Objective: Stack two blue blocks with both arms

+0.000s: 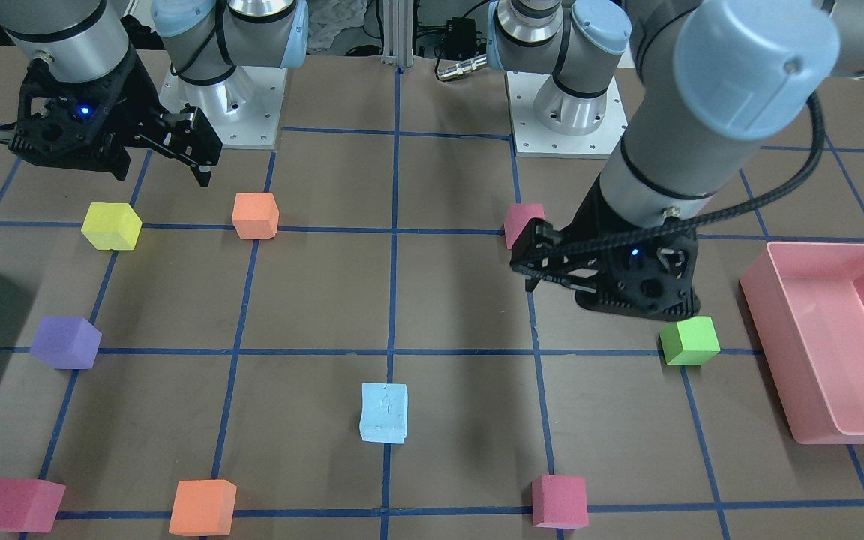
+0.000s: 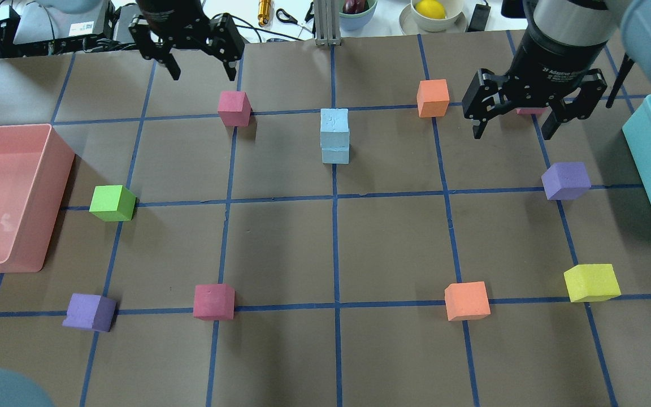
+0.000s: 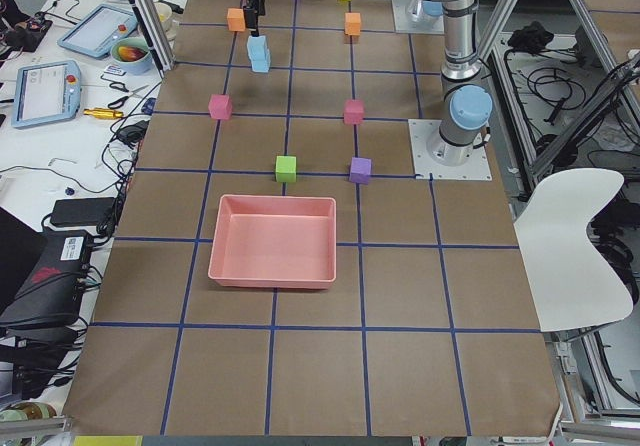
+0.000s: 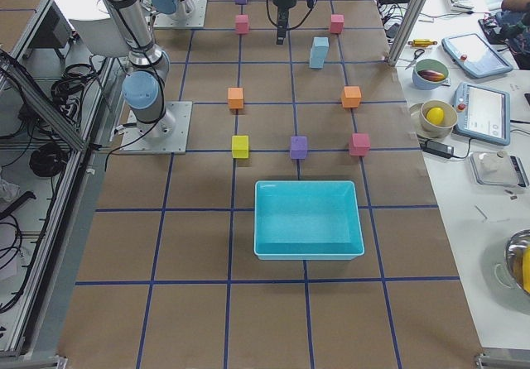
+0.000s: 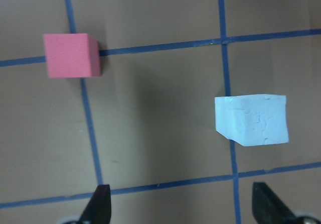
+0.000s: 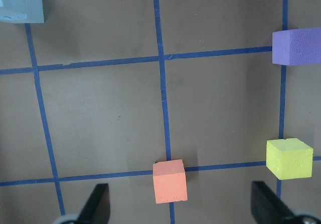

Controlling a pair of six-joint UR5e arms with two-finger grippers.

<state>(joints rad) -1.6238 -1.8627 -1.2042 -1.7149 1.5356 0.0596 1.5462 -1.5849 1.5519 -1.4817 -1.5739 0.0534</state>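
Note:
The two blue blocks (image 2: 335,135) stand stacked one on the other on the centre grid line at the far side of the table. They also show in the front view (image 1: 384,412), and the top one in the left wrist view (image 5: 252,119). My left gripper (image 2: 201,73) is open and empty, raised, to the left of the stack and apart from it. My right gripper (image 2: 512,133) is open and empty, raised, to the right of the stack. Nothing touches the stack.
A pink bin (image 2: 48,169) sits at the left and a teal bin (image 2: 642,147) at the right. Several cubes lie around: red (image 2: 234,107), orange (image 2: 433,97), purple (image 2: 566,181), yellow (image 2: 591,282), orange (image 2: 467,301), red (image 2: 213,301), purple (image 2: 89,312), green (image 2: 112,202).

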